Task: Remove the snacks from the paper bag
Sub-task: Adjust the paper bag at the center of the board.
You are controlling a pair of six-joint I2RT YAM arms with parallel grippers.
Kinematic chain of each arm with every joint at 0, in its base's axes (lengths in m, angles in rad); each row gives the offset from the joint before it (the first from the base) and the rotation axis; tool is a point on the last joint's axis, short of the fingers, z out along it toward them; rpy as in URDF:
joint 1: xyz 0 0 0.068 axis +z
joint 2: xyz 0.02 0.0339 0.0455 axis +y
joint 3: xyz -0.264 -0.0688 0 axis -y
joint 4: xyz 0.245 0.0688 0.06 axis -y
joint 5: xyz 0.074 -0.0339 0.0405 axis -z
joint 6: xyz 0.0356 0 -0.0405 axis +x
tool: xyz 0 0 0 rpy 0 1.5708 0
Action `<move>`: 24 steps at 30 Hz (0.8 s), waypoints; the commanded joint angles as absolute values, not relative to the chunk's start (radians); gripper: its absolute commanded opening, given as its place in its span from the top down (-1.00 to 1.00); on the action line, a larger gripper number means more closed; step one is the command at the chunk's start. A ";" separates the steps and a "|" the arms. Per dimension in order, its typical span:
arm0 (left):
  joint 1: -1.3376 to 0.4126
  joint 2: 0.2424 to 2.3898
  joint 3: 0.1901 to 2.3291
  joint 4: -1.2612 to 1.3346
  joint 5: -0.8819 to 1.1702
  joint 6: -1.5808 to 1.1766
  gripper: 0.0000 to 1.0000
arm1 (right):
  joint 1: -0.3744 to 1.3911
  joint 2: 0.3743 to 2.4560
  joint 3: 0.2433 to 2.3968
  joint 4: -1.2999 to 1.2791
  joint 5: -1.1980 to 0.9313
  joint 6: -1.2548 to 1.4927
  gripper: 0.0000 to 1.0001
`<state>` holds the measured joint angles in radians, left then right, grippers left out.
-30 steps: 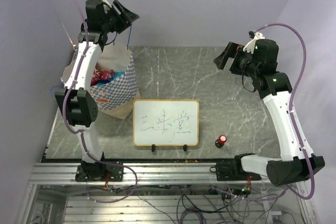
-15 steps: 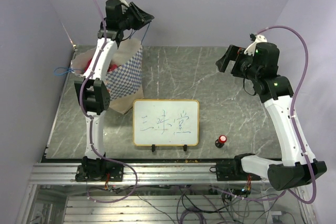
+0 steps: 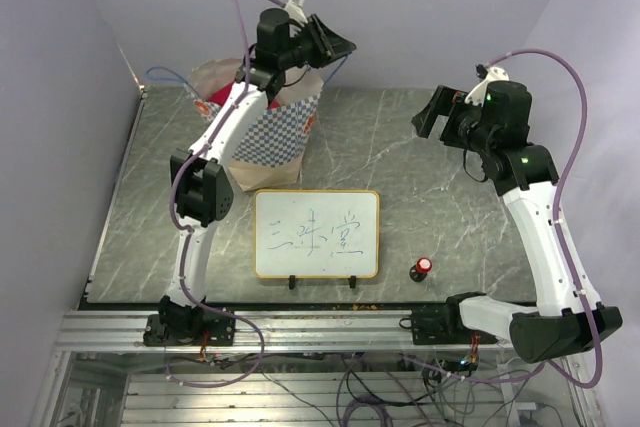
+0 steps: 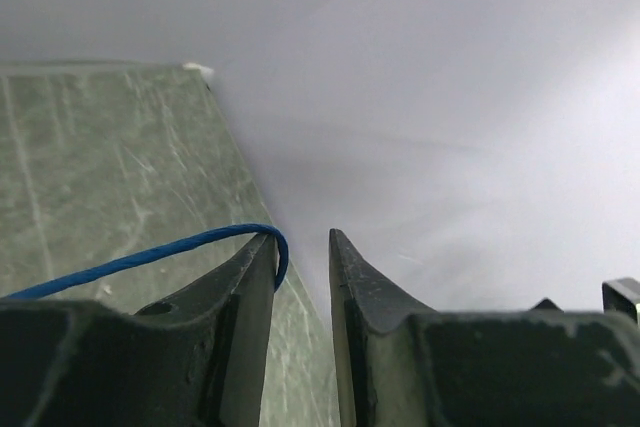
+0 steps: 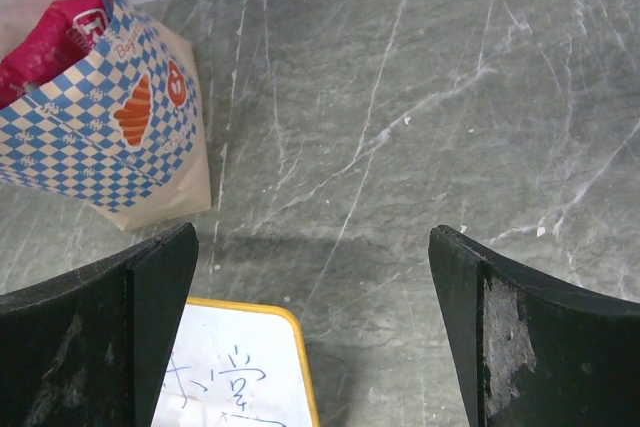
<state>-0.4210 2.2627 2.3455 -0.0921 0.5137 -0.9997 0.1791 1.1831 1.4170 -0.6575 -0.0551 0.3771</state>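
Observation:
The paper bag (image 3: 272, 132) stands at the back left of the table, tan with a blue-white checkered band (image 5: 90, 147). Red snacks (image 3: 206, 106) show in its open top; the red packet (image 5: 45, 52) also appears in the right wrist view. My left gripper (image 3: 343, 47) is raised above and to the right of the bag. Its jaws stand a narrow gap apart (image 4: 300, 237), and the bag's blue cord handle (image 4: 150, 257) is looped over the tip of one finger. My right gripper (image 3: 430, 115) hangs wide open over the bare table (image 5: 312, 237), holding nothing.
A yellow-framed whiteboard (image 3: 316, 234) stands at the front middle, its corner (image 5: 230, 367) to the front left of my right gripper. A small red-capped black knob (image 3: 422, 267) sits to its right. The bag's other cord handle (image 3: 165, 75) sticks out to the left. Walls close in behind and on both sides.
My left arm has swung right with the cord handle on its finger, and the bag has followed it to the right. Its jaws have narrowed. The right arm has barely moved.

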 commanded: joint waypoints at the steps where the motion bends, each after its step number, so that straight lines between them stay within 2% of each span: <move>1: -0.466 2.165 2.325 0.006 0.575 -1.006 0.27 | 0.186 1.193 1.415 -0.653 -0.046 0.367 -1.00; 4: -0.457 2.120 2.307 -0.057 0.586 -0.962 0.16 | 0.186 1.202 1.420 -0.649 -0.054 0.372 -1.00; 11: -0.367 1.971 2.214 -0.211 0.627 -0.869 -0.62 | 0.189 1.242 1.435 -0.641 -0.101 0.422 -1.00; 13: -0.319 1.899 2.172 -0.257 0.633 -0.842 -0.78 | 0.190 1.260 1.443 -0.633 -0.118 0.445 -1.00; 24: 0.067 1.625 2.058 -0.744 0.572 -0.596 -0.88 | 0.193 1.359 1.464 -0.607 -0.313 0.521 -1.00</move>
